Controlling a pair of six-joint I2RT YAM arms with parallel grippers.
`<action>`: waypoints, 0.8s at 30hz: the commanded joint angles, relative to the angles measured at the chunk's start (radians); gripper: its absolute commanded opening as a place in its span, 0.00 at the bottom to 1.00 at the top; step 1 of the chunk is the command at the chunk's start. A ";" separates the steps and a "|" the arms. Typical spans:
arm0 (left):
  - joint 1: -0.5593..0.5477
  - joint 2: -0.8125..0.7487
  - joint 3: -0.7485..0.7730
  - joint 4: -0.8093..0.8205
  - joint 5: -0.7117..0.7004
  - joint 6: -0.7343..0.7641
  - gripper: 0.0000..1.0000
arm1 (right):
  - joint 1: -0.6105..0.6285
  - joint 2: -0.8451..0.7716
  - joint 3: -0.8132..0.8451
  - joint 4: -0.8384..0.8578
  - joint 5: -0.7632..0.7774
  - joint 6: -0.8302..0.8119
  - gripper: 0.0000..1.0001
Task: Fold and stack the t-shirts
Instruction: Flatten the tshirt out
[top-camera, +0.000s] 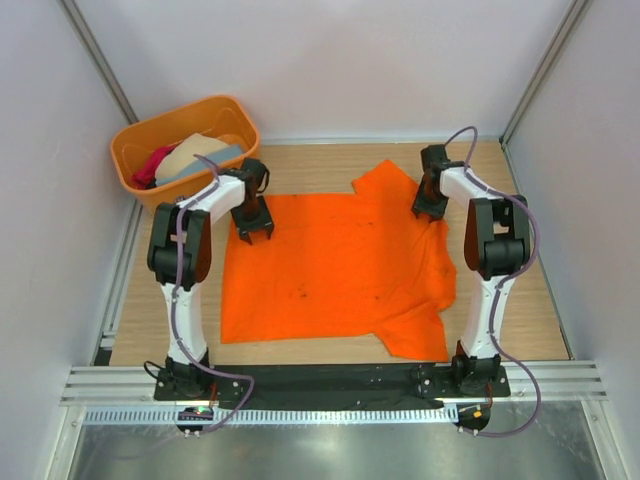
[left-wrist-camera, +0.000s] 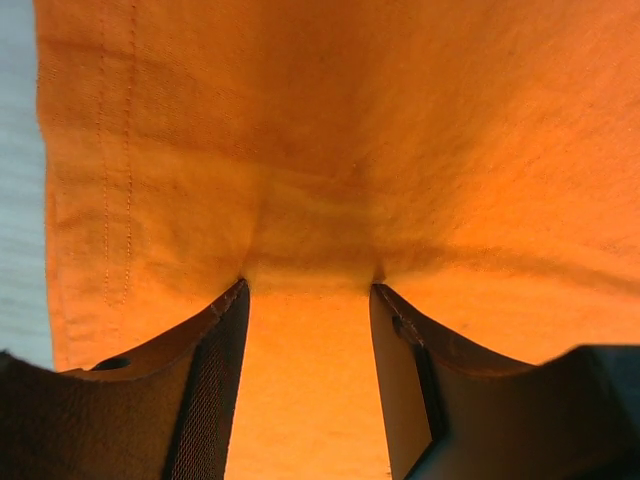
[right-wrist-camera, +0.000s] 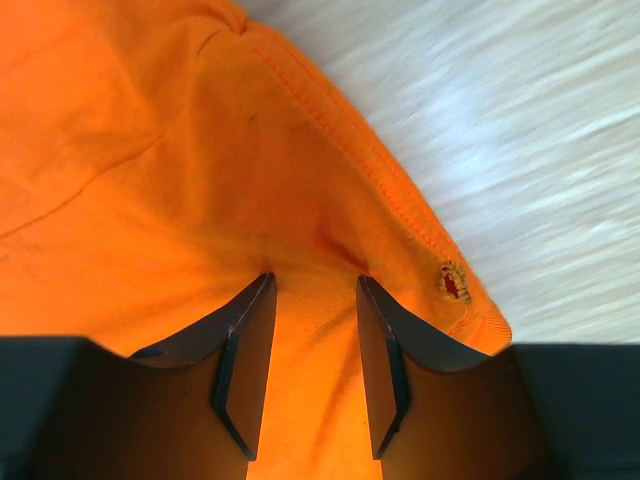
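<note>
Open over orange t-shirt (top-camera: 335, 270) | left tool (top-camera: 252, 232) | right tool (top-camera: 430, 210)

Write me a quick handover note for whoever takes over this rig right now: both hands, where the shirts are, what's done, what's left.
Left hand: part open over the orange t-shirt near its far-left edge.
Right hand: part open at the same shirt's far-right part, by the sleeve.
The shirt lies spread flat on the table, no fold made yet.
Other shirts, beige, grey-blue and crimson-pink, sit bunched in the orange tub at far left.
Done: shirt laid out, not gripped.
Left: fold it, then fold and stack the rest.
</note>
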 joint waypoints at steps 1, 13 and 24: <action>-0.050 0.102 0.092 0.060 0.030 -0.028 0.53 | -0.070 0.061 0.038 0.054 0.062 -0.052 0.44; -0.084 0.210 0.444 -0.074 -0.048 -0.004 0.66 | -0.088 0.186 0.491 -0.197 0.057 -0.105 0.53; -0.112 -0.457 -0.100 -0.086 0.021 -0.033 0.59 | -0.122 -0.410 0.019 -0.366 0.010 0.067 0.71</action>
